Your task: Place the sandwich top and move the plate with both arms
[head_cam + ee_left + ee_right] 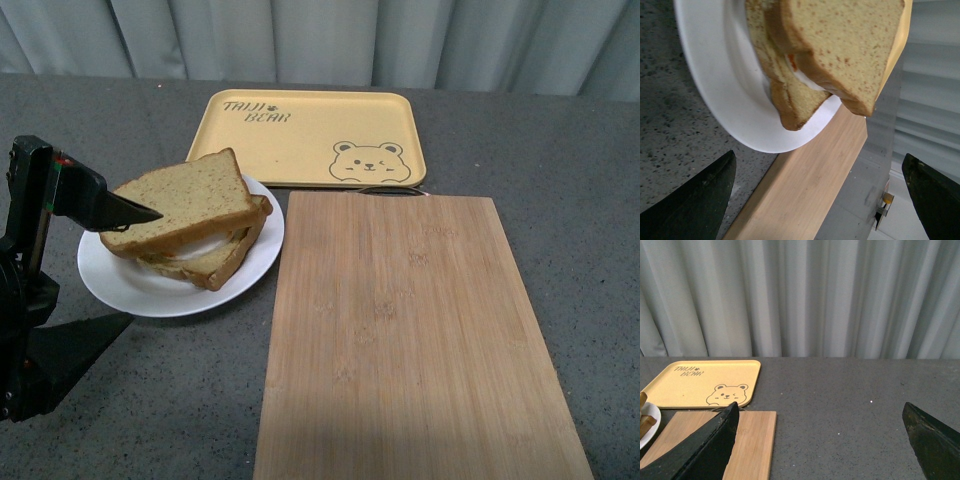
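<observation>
the plain tan-brown square bread slice, the sandwich top (pixel 185 198), lies askew on the egg-bearing lower slice (pixel 215 262) on the round white plate (pixel 150 295), so placing looks done. the left tool (pixel 819 153) gapes wide, empty, by the top slice's edge. the right tool (pixel 820 404) is wide open, empty and well apart. the pale wooden cutting board (pixel 410 340), just beside the plate, may crowd the right arm's reach for the rim. the yellow bear tray (pixel 310 135) sits behind on the dark counter (pixel 560 150).

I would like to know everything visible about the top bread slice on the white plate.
The sandwich top is a square, tan-brown bread slice with a darker crust and no topping. It lies slightly tilted and askew on the lower slice, something white showing between them, over the white plate. The left gripper, fingers apart, does not hold it.
</observation>
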Controlling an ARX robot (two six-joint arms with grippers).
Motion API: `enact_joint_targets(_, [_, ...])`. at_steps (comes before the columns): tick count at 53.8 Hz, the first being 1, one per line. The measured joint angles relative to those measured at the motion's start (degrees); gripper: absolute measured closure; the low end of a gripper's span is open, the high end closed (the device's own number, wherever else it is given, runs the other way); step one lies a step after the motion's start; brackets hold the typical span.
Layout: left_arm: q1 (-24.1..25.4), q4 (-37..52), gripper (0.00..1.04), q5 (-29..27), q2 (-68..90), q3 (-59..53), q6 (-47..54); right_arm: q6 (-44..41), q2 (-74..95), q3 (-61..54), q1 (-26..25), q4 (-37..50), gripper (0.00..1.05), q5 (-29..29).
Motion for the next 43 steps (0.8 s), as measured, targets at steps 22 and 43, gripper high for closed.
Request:
enact_joint_targets(22, [3.5, -3.2, 0.07, -2.1, 6.1, 2.1, 2.2, 0.0, 0.0, 0.0, 0.0, 0.0, 0.09, 0.0])
enact_joint_targets(43, [3.8, -6.7, 0.18, -3.2, 10.6, 6.9, 4.0, 0.0, 0.0, 0.0, 0.0, 0.0, 0.09, 0.0])
